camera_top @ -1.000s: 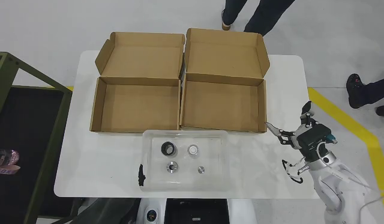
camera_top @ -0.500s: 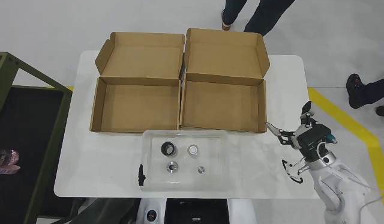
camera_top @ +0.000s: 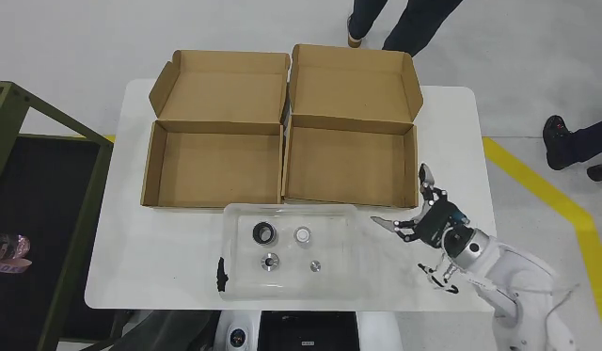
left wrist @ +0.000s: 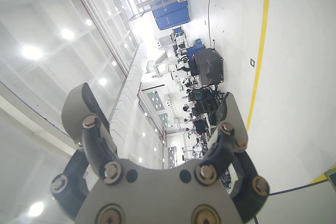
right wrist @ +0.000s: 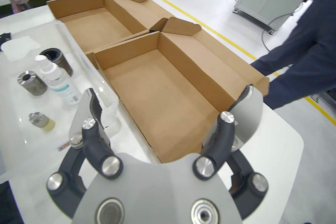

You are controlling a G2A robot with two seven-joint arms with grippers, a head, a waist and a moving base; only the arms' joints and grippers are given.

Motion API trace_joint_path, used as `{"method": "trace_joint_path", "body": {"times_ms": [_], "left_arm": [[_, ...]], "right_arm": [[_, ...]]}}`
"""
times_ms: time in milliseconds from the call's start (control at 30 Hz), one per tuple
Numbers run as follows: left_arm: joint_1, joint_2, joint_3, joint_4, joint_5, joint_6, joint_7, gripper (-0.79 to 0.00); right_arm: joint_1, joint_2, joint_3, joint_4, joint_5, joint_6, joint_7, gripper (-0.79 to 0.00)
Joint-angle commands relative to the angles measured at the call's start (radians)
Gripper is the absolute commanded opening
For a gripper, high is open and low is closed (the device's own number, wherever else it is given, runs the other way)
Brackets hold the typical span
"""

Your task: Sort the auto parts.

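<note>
A clear plastic tray [camera_top: 348, 247] at the table's front holds a black bushing [camera_top: 262, 231], a white spray bottle [camera_top: 304, 234], a grey metal cylinder [camera_top: 270, 263] and a small metal piece [camera_top: 316, 266]. Behind it stand two open cardboard boxes, left [camera_top: 214, 167] and right [camera_top: 350, 167], both bare inside. My right gripper [camera_top: 404, 200] hangs open just right of the tray, at the right box's front corner. In its wrist view the right gripper [right wrist: 170, 99] spans that box [right wrist: 162, 83], with bushing [right wrist: 56, 58], bottle [right wrist: 59, 80], cylinder [right wrist: 31, 83] and small piece [right wrist: 42, 121] to one side. My left gripper [left wrist: 156, 96] is open, facing the hall.
The white table [camera_top: 447, 125] has bare room right of the boxes and on its left strip [camera_top: 118, 238]. Both box lids [camera_top: 353, 78] stand folded back at the far side. A green rack [camera_top: 38, 210] stands left of the table.
My right arm has swung left from the table's right edge to the gap between the tray and the right box. Its fingers stay open. Parts and boxes have not moved.
</note>
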Motion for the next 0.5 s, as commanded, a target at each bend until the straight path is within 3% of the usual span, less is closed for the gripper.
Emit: {"method": "trace_joint_path", "body": {"times_ms": [0, 467], "left_arm": [[0.000, 0.000, 0.000, 0.000, 0.000, 0.000, 0.000, 0.000], [0.000, 0.000, 0.000, 0.000, 0.000, 0.000, 0.000, 0.000]], "right_arm": [[0.013, 0.002, -0.031, -0.012, -0.015, -0.021, 0.026, 0.000], [0.120, 0.011, -0.278, -0.014, -0.074, -0.133, 0.183, 0.000]]}}
